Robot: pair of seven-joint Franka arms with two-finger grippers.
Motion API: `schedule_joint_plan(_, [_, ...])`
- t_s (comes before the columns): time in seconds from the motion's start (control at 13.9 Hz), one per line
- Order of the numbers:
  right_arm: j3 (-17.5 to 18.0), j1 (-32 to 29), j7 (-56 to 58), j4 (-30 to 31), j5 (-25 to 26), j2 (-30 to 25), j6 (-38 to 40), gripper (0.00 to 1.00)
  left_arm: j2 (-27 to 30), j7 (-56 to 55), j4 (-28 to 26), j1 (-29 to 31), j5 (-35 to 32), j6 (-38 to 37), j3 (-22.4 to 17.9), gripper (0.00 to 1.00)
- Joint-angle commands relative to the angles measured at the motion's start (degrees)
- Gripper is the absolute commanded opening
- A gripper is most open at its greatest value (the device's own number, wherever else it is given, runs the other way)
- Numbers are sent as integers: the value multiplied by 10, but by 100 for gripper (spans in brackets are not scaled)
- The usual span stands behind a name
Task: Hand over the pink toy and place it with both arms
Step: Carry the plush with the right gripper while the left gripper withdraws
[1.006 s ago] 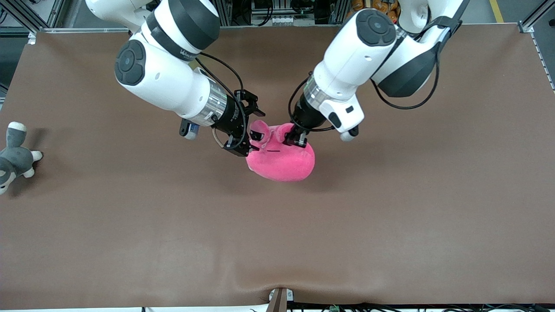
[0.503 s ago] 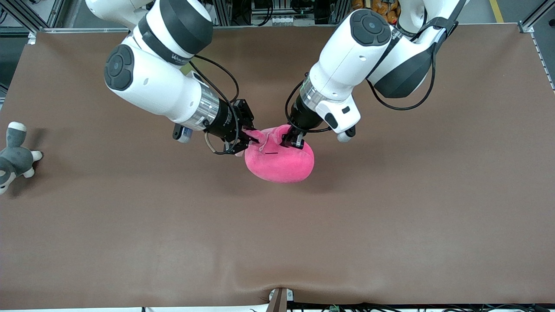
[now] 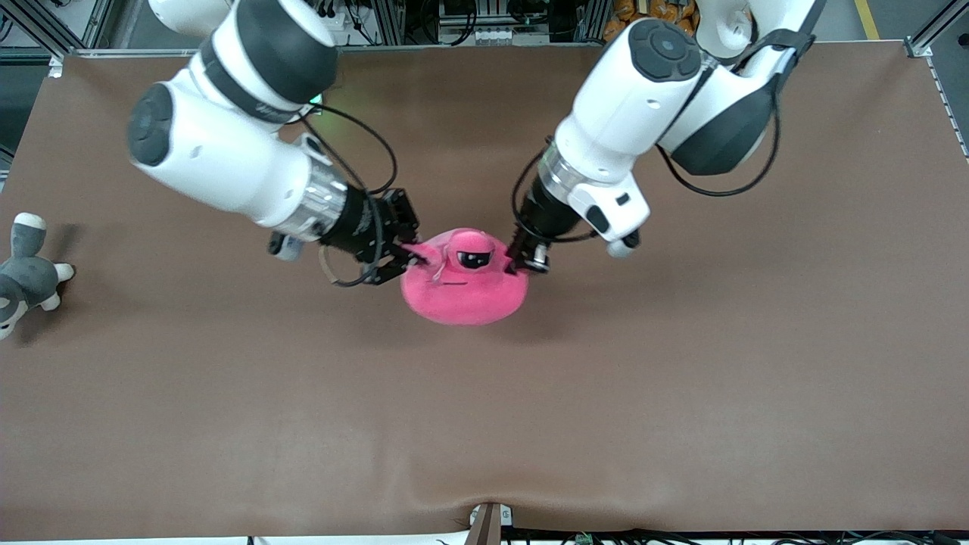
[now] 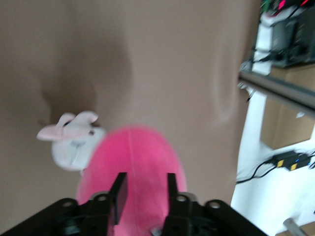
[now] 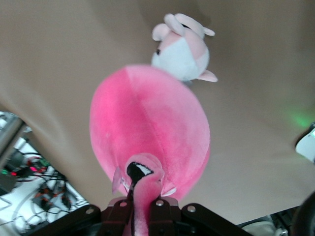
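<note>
The pink toy (image 3: 463, 291) hangs in the air over the middle of the table, one droopy black eye facing up. My right gripper (image 3: 415, 257) is shut on one of its stalks; in the right wrist view the stalk is pinched between the jaws of the gripper (image 5: 142, 206) and the round body (image 5: 147, 123) hangs below. My left gripper (image 3: 528, 263) is at the toy's side toward the left arm's end. In the left wrist view that gripper (image 4: 145, 189) has its fingers apart, with the pink body (image 4: 140, 152) showing between them.
A pale pink-and-white dog plush (image 5: 182, 51) lies on the table under the pink toy; it also shows in the left wrist view (image 4: 74, 142) and is hidden in the front view. A grey-and-white plush (image 3: 26, 272) lies at the right arm's end of the brown table (image 3: 681, 378).
My right gripper closed on the toy's stalk and drew the toy toward the right arm's end. The left gripper's fingers came off the toy. The toy turned, showing an eye.
</note>
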State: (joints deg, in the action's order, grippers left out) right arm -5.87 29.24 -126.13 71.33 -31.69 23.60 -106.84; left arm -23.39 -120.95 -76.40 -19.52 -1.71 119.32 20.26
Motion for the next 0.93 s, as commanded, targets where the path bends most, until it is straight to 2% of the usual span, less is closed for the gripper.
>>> schedule_joint_plan(0.0, [2, -32, 32, -14, -2, 0, 35, 0, 1, 27, 12, 3, -28, -12, -5, 100])
schedule_joint_plan(0.22, [2, -115, 117, -8, 2, 0, 102, 0, 5, 179, 2, 42, -27, -43, -5, 100])
schedule_joint_plan(0.43, [2, -218, 283, 13, 2, 6, 168, 0, 23, 382, -1, 109, -16, -120, -1, 100])
schedule_joint_plan(0.65, [3, -332, 478, 94, -5, 7, 165, 0, 52, 535, -15, 183, 9, -153, 3, 100])
schedule_joint_plan(0.86, [2, -416, 657, 164, -9, 14, 165, 0, 74, 663, -16, 216, 34, -203, 2, 100])
